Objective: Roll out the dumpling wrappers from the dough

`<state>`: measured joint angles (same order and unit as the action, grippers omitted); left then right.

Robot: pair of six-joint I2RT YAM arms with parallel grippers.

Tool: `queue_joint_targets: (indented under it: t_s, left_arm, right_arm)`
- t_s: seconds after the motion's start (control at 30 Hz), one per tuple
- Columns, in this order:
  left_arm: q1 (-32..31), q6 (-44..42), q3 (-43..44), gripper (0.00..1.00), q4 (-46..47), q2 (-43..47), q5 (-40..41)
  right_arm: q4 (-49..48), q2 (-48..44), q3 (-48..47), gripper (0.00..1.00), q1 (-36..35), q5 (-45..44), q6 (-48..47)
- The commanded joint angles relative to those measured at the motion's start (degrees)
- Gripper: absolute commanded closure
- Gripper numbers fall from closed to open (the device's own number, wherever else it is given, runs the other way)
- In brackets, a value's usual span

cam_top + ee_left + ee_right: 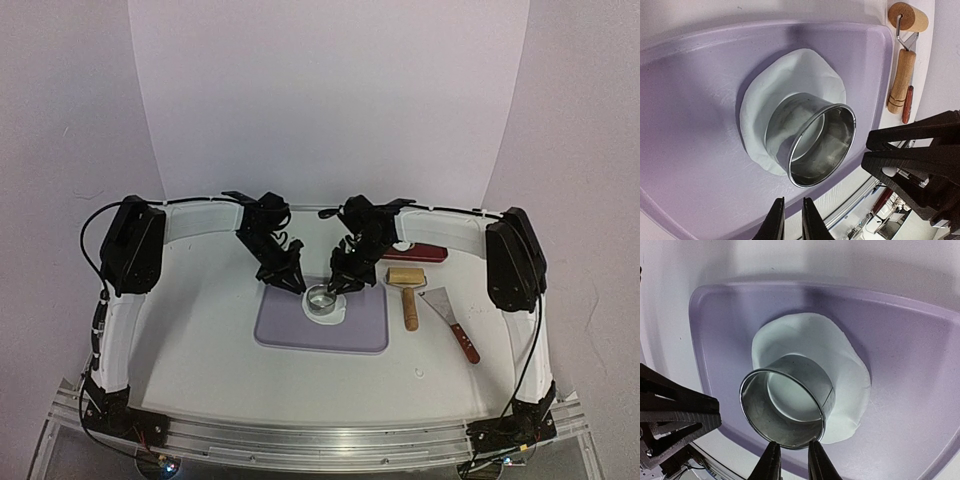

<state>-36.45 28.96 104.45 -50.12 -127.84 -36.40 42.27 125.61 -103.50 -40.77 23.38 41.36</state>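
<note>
Dough sheet (840,355) lies flat on purple mat (910,340), with the metal ring (802,371) standing on it, set toward one edge of the sheet. Right claw (794,452) nearly closed and empty, tips just beside the ring's rim, contact not discernible; left claw (793,207) also nearly closed and empty, close by. Risk: a sideways nudge tilts or slides the ring, so the cut runs off the sheet's edge and comes out lopsided.

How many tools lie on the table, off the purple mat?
3, all right of the mat: roller nearest it, scraper farther right, red tool behind the roller, partly hidden by the right arm.
</note>
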Motion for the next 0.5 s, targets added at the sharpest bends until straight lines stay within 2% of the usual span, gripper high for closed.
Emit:
queue_joint_targets:
  t_s: [0.0,0.3,0.47]
  left_arm:
    - [0.06,-1.10,2.75,0.86,-0.20,-0.38,-1.60]
    - [0.06,-1.27,2.68,0.85,0.58,-0.46,-3.35]
    - [-0.01,-1.23,2.95,0.85,1.17,-1.10,-4.11]
  right_arm:
    - [-0.25,2.15,-2.96,0.78,0.58,-1.27,0.43]
    - [0.51,3.11,-2.56,0.79,1.28,-1.75,-0.41]
    - [0.62,3.46,-2.75,0.83,1.45,-1.19,-0.78]
